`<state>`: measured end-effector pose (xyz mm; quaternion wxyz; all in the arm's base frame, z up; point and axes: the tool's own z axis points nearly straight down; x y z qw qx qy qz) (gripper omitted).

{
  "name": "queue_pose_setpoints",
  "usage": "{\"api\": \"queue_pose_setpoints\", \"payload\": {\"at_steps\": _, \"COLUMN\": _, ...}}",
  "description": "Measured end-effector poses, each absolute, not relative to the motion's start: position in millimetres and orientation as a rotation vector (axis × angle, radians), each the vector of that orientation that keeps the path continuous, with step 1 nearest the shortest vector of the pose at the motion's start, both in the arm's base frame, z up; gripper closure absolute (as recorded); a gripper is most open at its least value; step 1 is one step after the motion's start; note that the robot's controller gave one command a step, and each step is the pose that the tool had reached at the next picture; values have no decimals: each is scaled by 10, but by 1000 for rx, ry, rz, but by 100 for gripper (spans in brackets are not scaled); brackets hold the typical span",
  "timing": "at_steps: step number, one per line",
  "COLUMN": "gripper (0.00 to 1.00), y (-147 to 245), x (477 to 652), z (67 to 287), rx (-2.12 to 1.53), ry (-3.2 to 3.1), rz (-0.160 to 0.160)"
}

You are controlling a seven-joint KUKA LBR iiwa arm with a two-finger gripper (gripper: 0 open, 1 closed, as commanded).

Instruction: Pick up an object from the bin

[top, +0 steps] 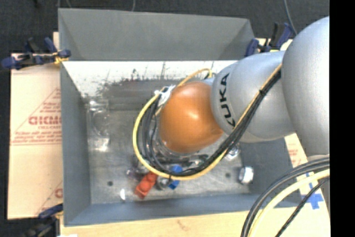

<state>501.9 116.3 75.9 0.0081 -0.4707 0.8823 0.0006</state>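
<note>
The dark body of my gripper shows low over the bin's front middle, just below the arm's orange cover. Right under it lies a small heap: a red-orange block at the front left, a blue piece beside the gripper, and a dark bit to the left. I cannot tell whether the gripper touches any of them.
A clear plastic cup lies on the bin floor at the left. A small white and grey thing sits near the front right corner. A tiny white bit lies by the front wall. The arm and its cables cover the bin's middle and right.
</note>
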Motion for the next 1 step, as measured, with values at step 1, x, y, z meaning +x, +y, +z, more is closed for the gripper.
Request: {"api": "queue_pose_setpoints", "payload": {"at_steps": 1, "gripper": 100, "y": 1220, "x": 5096, "z": 2791, "rx": -1565, "ry": 2721, "rz": 2}}
